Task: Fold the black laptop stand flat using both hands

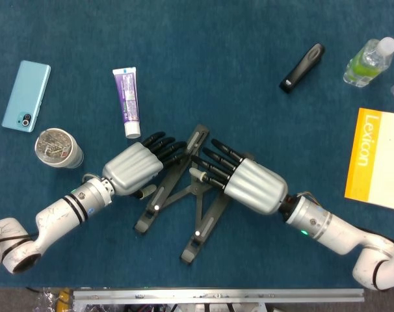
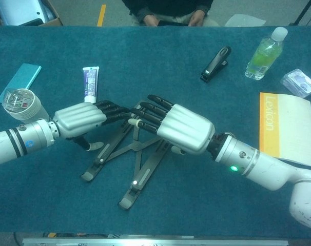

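The black laptop stand (image 1: 184, 195) lies mid-table, still spread in an X, its legs running toward you. Your left hand (image 1: 135, 170) and right hand (image 1: 246, 184) flank its far end, fingers spread, holding nothing.

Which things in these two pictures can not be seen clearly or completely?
- Black folding laptop stand: its far end is covered by the left hand and right hand in both views; any contact is hidden.
- Small clear plastic box: cut by the right edge in head view.
- Clear packet in the top of the white paper cup stack: contents too small to tell.
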You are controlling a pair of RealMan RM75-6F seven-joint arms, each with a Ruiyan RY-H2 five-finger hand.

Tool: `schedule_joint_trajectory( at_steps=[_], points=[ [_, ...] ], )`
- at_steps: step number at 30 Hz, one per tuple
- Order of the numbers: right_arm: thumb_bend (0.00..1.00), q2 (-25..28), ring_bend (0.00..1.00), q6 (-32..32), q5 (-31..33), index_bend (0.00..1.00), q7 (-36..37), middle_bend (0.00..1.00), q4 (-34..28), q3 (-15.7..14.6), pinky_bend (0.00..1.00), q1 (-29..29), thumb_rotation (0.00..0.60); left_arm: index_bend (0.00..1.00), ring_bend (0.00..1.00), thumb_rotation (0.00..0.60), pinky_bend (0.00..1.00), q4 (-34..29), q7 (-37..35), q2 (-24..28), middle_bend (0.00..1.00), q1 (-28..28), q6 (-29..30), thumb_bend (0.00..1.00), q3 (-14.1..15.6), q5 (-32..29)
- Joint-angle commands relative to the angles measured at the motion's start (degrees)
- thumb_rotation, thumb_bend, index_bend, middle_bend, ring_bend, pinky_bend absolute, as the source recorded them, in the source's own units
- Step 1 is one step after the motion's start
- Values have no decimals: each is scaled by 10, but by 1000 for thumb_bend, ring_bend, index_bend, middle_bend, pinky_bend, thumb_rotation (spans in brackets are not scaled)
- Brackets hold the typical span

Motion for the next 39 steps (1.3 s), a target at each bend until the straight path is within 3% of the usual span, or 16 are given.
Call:
schedule_joint_trajectory(
  at_steps=[1, 39],
  points=[
    [0, -2, 0, 0, 1, 0, 0, 0, 2, 1, 0, 1, 600, 0, 0, 600, 0, 0, 0, -1, 0, 0, 0, 339, 0, 0],
    [0, -65, 0, 14, 26, 0, 7, 0, 89, 21, 0, 32, 600, 0, 0, 600, 0, -49, -3, 3, 0, -8, -13, 338, 7, -2]
  ],
)
